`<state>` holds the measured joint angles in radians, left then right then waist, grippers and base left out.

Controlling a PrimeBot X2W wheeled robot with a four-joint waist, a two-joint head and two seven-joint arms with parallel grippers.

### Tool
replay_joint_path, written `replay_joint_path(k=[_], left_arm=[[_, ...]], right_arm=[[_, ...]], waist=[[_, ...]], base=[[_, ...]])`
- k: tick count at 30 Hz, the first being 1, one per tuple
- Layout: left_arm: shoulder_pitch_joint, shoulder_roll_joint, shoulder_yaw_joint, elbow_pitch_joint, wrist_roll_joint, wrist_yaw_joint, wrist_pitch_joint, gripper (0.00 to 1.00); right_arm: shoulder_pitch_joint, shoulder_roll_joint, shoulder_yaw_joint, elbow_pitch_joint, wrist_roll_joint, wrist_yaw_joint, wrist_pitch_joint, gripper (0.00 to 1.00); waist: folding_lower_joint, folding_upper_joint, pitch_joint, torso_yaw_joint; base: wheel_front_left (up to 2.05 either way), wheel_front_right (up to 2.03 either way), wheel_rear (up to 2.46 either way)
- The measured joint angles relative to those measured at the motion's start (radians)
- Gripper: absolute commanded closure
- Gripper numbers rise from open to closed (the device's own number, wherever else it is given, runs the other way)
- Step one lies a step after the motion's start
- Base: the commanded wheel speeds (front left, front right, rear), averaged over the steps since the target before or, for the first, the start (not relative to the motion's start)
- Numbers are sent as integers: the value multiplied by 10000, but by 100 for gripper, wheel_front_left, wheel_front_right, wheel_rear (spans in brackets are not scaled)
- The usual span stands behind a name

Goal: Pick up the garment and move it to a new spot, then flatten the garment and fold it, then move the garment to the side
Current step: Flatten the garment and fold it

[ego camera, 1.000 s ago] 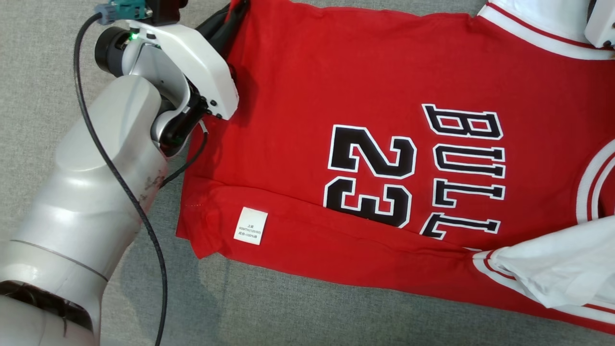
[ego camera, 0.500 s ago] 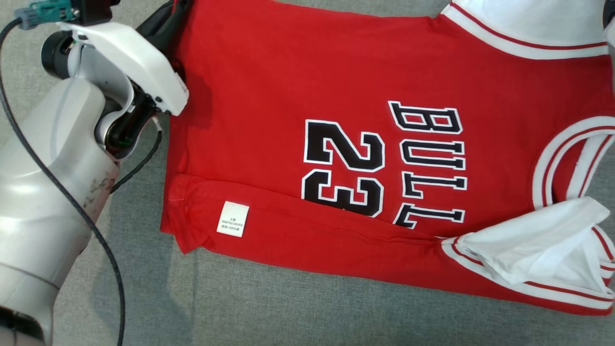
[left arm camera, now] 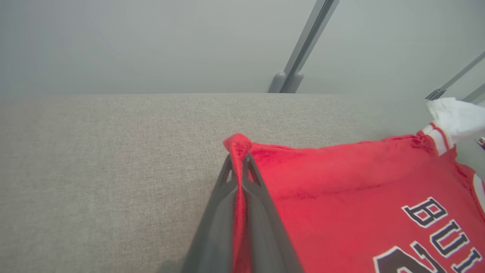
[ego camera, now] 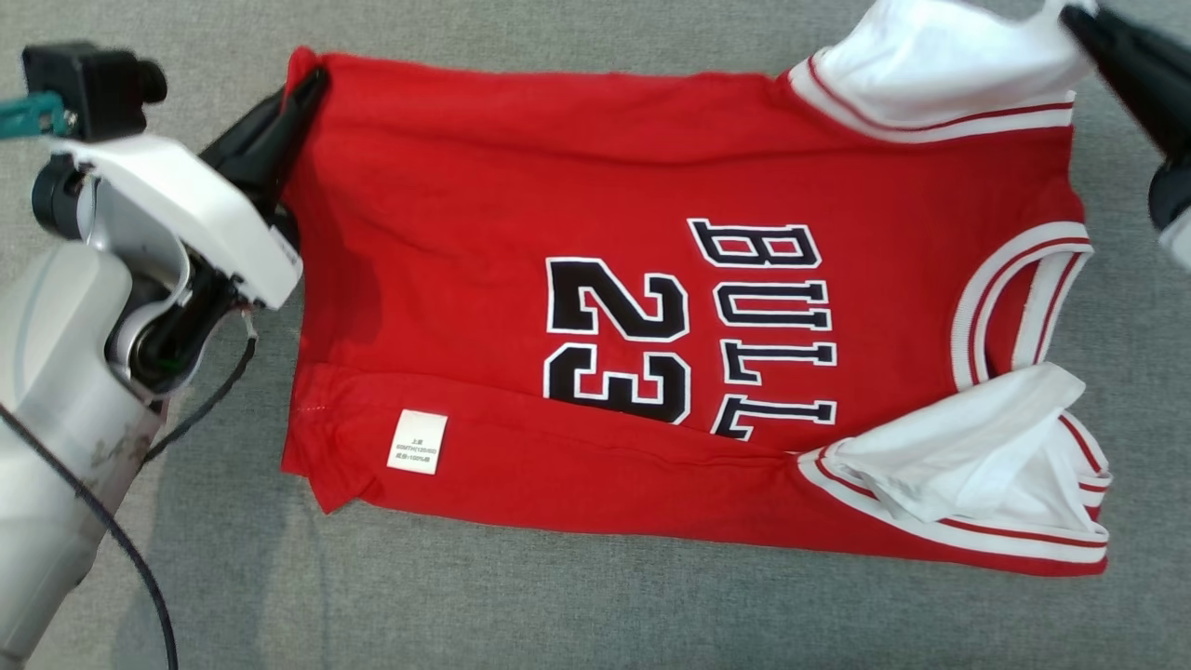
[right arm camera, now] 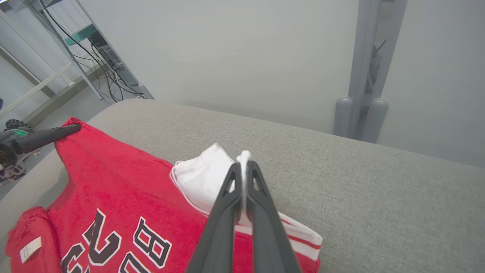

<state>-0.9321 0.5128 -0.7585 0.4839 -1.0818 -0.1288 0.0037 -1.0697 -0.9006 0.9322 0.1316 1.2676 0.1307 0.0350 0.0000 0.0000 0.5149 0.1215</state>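
The garment is a red jersey printed "BULL 23" with white sleeves, spread on a grey cushion; its near long edge is folded over, showing a white label. My left gripper is shut on the jersey's far hem corner. At the far right, my right gripper is shut on the white sleeve, pinching its cloth between the fingertips. The other white sleeve lies crumpled at the near right corner.
The grey cushion runs past the jersey on every side. Behind its far edge stand a pale wall and grey metal posts. A rack with cables stands at the back left of the right wrist view.
The head camera has shifted, so the whole jersey now sits lower and further left in the picture. The far right sleeve and my right gripper's dark fingers have come into view.
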Motion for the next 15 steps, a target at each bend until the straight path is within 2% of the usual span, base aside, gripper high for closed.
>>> replay_joint_path(k=[3, 7, 15], left_arm=[[681, 345, 98, -627, -265, 121, -56, 100], [1417, 742, 255, -1225, -543, 332, -128, 100], [3120, 1390, 685, -2305, -1419, 857, -405, 100]], right_arm=[[886, -414, -19, -800, 253, 0, -284, 100], [1857, -658, -15, -1419, 414, 0, -614, 100], [4061, -713, -247, -2088, 627, 0, -1607, 100]], waist=[[0, 0, -139, -150], [0, 0, -280, -306], [0, 0, -486, -614]], base=[[0, 0, 0], [0, 0, 0], [0, 0, 0]])
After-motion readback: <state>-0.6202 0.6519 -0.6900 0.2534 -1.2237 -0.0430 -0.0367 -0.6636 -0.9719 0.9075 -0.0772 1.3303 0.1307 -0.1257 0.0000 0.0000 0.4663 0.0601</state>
